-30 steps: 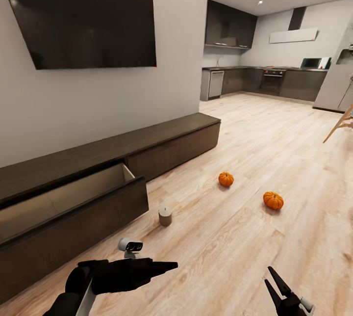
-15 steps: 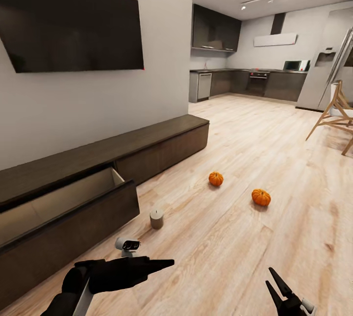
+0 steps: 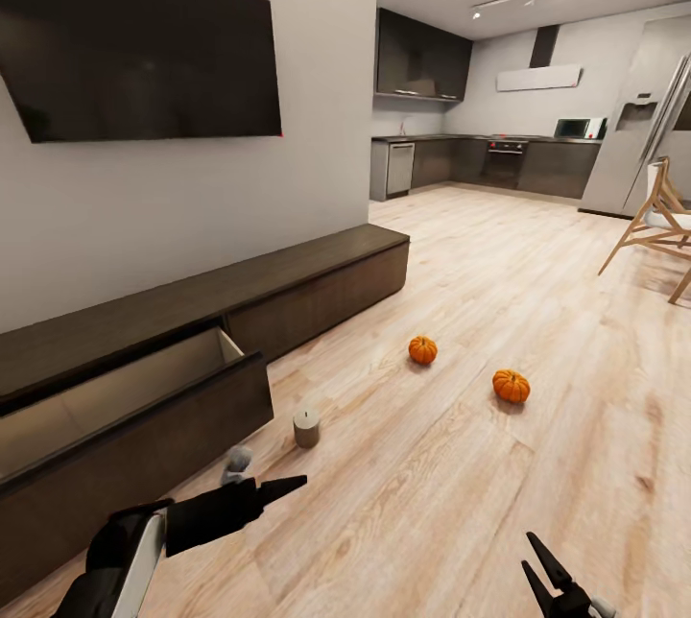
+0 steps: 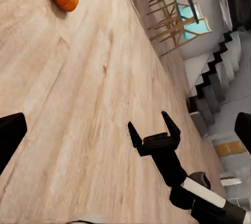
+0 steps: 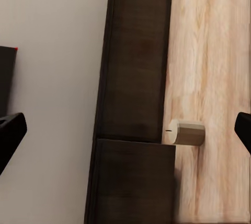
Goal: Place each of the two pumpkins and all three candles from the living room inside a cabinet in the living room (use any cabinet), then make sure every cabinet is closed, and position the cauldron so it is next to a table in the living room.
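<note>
One short beige-grey candle [image 3: 306, 427] upright on pale floorboards, just ahead of black left gripper [image 3: 278, 486]; nearer it than right gripper [image 3: 539, 565]. Left closure: cannot tell. Right spread open, empty. Beside open dark-brown cabinet drawer [image 3: 144, 426].

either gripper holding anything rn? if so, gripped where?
Nothing held. Right gripper is open and empty above bare floor. Left gripper shows nothing in its fingers, though its open/shut state can't be told. The candle and both pumpkins sit untouched on the floor.

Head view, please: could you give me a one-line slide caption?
One candle and two pumpkins on the floor beside the open cabinet drawer.
</note>
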